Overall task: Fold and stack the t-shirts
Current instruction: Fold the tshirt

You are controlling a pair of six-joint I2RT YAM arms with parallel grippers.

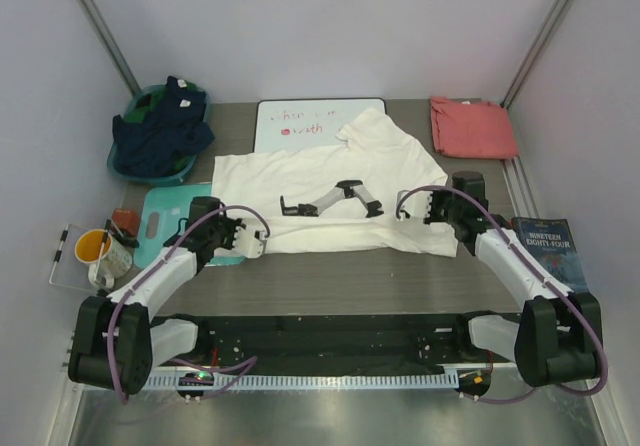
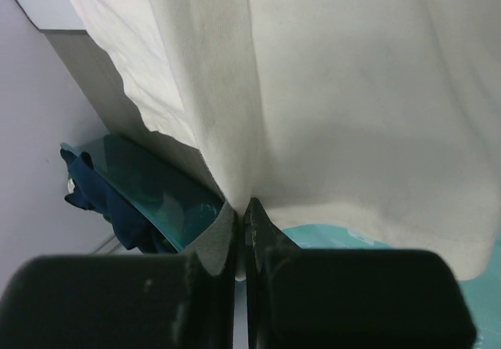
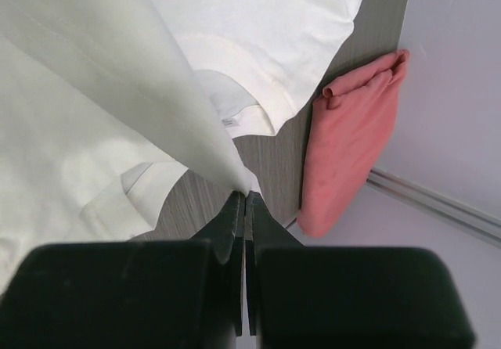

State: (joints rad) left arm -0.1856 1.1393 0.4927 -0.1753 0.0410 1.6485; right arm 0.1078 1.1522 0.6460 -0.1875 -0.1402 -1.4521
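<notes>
**Top external view.** Nearest the lens ran the black mounting rail that carried both arms. Beyond it the cream-white t-shirt lay spread across the table, its far edge overlapping the whiteboard. The left gripper met the shirt's near left corner, over the teal board. The right gripper met the shirt's right edge. The salmon-red t-shirt lay folded at the far right corner, well apart.

**Left wrist view.** The left gripper was pressed together on a pinch of cream cloth, which rose from the fingertips in a taut ridge.

**Right wrist view.** The right gripper likewise pinched a lifted fold of the cream-white t-shirt, with the salmon-red t-shirt lying beyond it.

**Judged step.** A fold of the cream-white t-shirt appeared to be in hand, with both sides gripped. The next move would call for the two grippers to open and let go of the cloth.
</notes>
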